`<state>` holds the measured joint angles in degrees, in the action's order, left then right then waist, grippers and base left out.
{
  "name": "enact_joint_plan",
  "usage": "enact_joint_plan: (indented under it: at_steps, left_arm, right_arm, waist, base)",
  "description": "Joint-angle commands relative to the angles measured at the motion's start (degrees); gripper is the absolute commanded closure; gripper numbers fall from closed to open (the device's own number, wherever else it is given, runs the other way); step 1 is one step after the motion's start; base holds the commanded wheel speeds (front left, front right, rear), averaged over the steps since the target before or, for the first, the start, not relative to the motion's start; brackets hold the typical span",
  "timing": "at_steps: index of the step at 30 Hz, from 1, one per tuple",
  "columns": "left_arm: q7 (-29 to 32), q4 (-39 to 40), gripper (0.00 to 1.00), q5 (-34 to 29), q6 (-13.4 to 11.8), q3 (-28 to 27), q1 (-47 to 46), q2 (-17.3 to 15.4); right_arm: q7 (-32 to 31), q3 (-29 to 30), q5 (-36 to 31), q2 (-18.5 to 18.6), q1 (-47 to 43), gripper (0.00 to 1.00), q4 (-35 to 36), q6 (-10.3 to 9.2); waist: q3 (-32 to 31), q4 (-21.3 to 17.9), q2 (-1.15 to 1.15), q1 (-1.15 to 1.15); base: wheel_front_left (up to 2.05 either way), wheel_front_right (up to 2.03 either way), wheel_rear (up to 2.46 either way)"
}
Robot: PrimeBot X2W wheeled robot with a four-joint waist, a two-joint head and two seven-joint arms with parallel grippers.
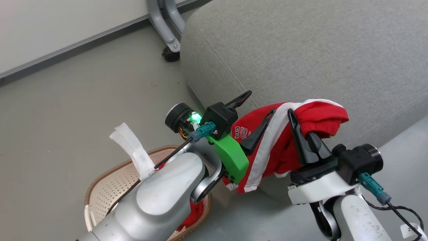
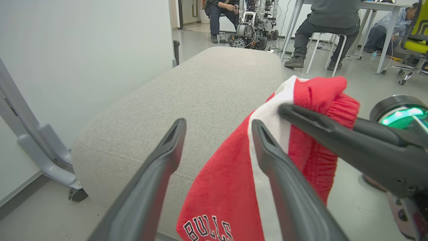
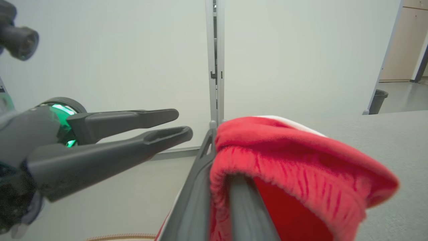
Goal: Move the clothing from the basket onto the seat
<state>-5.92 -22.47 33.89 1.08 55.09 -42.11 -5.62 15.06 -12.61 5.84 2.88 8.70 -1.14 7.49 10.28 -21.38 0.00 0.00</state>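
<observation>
Left pincer (image 1: 261, 101) splayed beside clothing (image 1: 322, 117); right pincer (image 1: 298, 125) raised, pinching it

"bulls" in white-outlined letters on red clothing (image 2: 217, 187); head view shows only "bul".

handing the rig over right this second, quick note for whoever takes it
Left gripper: open, empty, fingers beside the held garment.
Right gripper: shut on the gathered end of a red garment with a white stripe and lettering.
Garment hangs at the front edge of the seat, not yet laid on it.
Basket: on the floor at the robot's left, more red fabric inside.
Done: one garment out of the basket, up at the seat.
Left: lay it on the seat, release, then fetch the rest.
</observation>
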Motion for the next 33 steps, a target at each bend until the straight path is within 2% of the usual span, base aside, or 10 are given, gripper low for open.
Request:
enact_joint_plan:
  at_steps: [1, 7, 15, 21, 30, 33]
  left_arm:
    - [0.18, -0.01, 0.00, -0.65, 0.11, -0.08, -1.10, -0.57]
    - [1.19, -0.02, 0.00, -1.37, 0.19, 0.95, -2.88, -0.70]
    - [3.08, 1.12, 0.00, -3.03, -0.12, 2.01, -6.25, -0.50]
    - [4.63, 3.65, 0.00, -4.56, -0.40, 2.68, -9.62, -0.48]
    - [7.28, 7.69, 0.00, -6.69, -1.16, 3.07, -14.73, -0.75]
    - [7.81, 8.75, 0.00, -7.27, -1.29, 3.32, -15.81, -0.80]
  right_arm:
    - [0.18, 0.50, 0.28, -0.01, -0.21, 1.00, 0.69, 0.00]
    - [0.18, 5.00, 2.44, -0.02, 2.02, 1.00, 3.60, -0.01]
    - [0.18, 13.05, -0.43, 0.53, 13.31, 1.00, 7.84, 0.00]
    - [0.17, 19.57, -1.06, 6.54, 25.72, 1.00, 6.16, 0.00]
    - [0.18, 28.19, 2.79, 16.72, 42.03, 1.00, -1.93, -0.01]
    - [0.17, 30.83, 3.25, 18.21, 44.65, 1.00, -4.96, -0.01]
  waist:
    - [3.54, -4.73, 0.00, 0.00]
    - [7.18, -5.45, 0.00, 0.00]
    - [15.12, -1.53, 0.00, 0.00]
    - [22.56, 2.51, 0.00, 0.00]
    - [31.92, 6.49, 0.00, 0.00]
    - [34.06, 7.31, 0.00, 0.00]
  base:
    - [0.00, 0.00, 0.00]
    - [0.00, 0.00, 0.00]
    - [0.00, 0.00, 0.00]
    - [0.00, 0.00, 0.00]
    - [0.00, 0.00, 0.00]
    - [0.00, 0.00, 0.00]
